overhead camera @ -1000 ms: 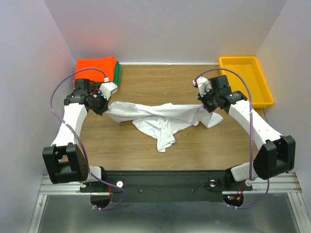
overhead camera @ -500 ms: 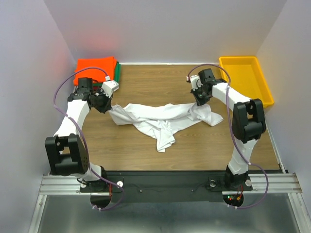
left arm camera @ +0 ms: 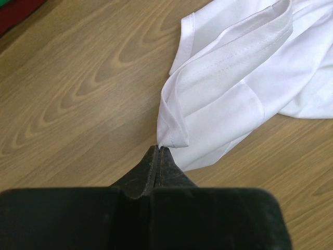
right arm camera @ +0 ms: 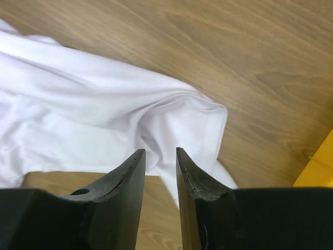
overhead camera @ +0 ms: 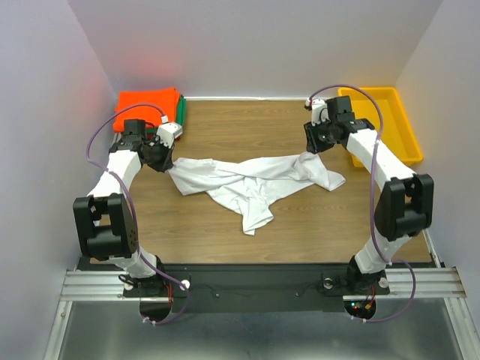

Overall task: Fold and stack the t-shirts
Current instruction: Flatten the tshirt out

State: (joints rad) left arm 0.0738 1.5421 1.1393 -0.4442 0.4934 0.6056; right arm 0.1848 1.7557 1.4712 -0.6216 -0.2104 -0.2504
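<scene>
A white t-shirt (overhead camera: pixel 247 184) lies crumpled and stretched sideways across the middle of the wooden table. My left gripper (overhead camera: pixel 166 163) is shut, pinching the shirt's left corner at its very tips (left arm camera: pixel 157 148); the cloth (left arm camera: pixel 234 78) fans out beyond them. My right gripper (overhead camera: pixel 311 148) hovers just above the shirt's right end with its jaws open and nothing between them (right arm camera: pixel 158 151); the white cloth (right arm camera: pixel 78 120) lies loose on the wood below. Folded orange (overhead camera: pixel 146 105) and green (overhead camera: pixel 181 111) t-shirts sit stacked at the back left, and a dark red edge (left arm camera: pixel 15 13) shows in the left wrist view.
A yellow plastic tray (overhead camera: pixel 379 124) stands at the back right, just right of my right arm; its corner (right arm camera: pixel 320 166) shows in the right wrist view. White walls close in the table on three sides. Bare wood (overhead camera: pixel 247 127) shows behind the shirt.
My right gripper has opened and let go of the shirt's right end, which now rests on the table. That arm has swung back. The left gripper keeps its pinch.
</scene>
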